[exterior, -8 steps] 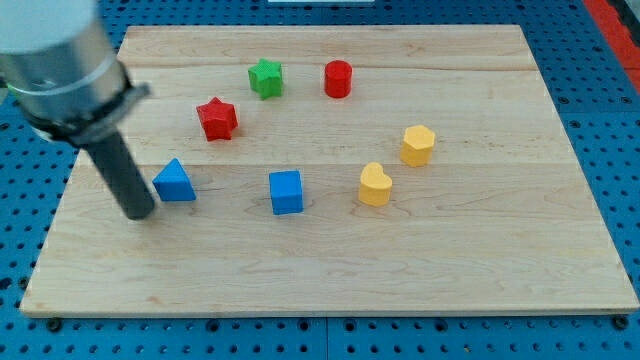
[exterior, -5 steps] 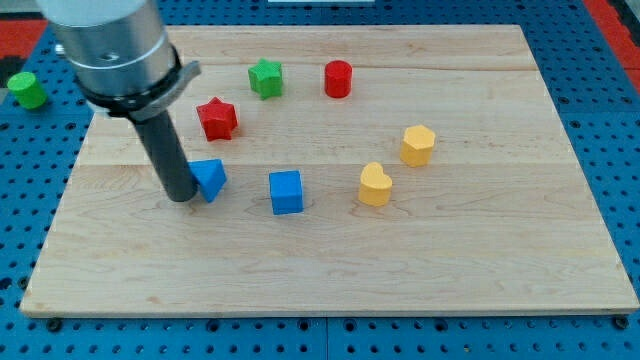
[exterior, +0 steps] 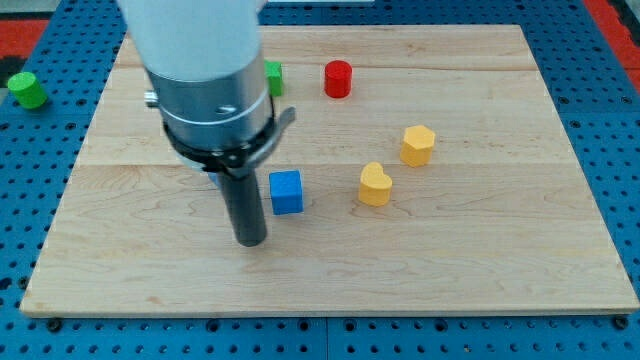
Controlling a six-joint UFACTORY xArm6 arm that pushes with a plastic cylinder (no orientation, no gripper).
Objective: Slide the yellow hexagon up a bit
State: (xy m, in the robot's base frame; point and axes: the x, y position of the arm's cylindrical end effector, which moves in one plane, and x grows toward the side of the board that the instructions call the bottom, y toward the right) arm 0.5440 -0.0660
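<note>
The yellow hexagon (exterior: 418,145) sits on the wooden board (exterior: 480,250) at the view's right of middle. A yellow heart (exterior: 375,185) lies just below and left of it. My tip (exterior: 250,241) rests on the board far to the left of the hexagon, just below and left of a blue cube (exterior: 286,191). The tip touches no block that I can see.
A red cylinder (exterior: 338,78) stands near the view's top. A green star (exterior: 272,77) shows partly behind the arm body. The arm hides the red star and most of the blue triangle. A green cylinder (exterior: 28,89) lies off the board at the top left.
The arm has swept from the board's left edge toward the middle. The tip passed the blue triangle, nudging it right, and now stands beside the blue cube. The yellow blocks have not moved.
</note>
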